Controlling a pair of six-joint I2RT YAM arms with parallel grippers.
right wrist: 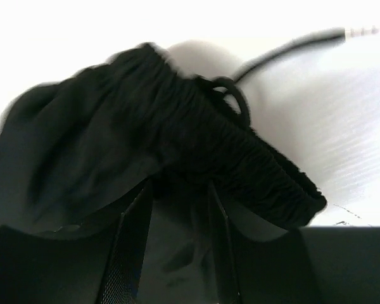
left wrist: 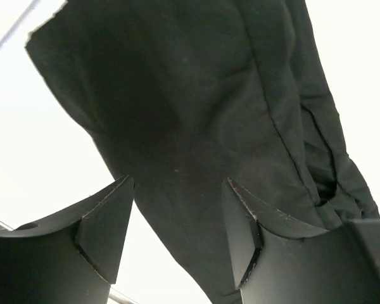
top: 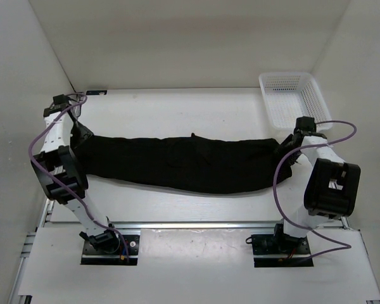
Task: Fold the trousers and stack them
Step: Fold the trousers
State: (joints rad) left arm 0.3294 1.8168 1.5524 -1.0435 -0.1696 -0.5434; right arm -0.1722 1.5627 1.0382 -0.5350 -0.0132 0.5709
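Black trousers (top: 190,164) lay stretched left to right across middle of white tabletop (top: 177,107), soft fabric, wrinkled, slightly bowed. Waistband end at right, gathered elastic with thin drawstring (right wrist: 285,47) trailing off, metal-tipped. Right gripper (right wrist: 180,187) part open at bunched waistband. Left gripper (left wrist: 177,190) at leg end, fabric between its parted fingers (left wrist: 104,234); couldn't tell if pinched or just lying there. White mesh basket (top: 275,104) at far right corner, apart from trousers. Plain white walls (top: 177,38) on three sides. Purple cables (top: 35,142) looped along both arms. Right wrist view blurred; both trouser ends partly hidden by arms from above.
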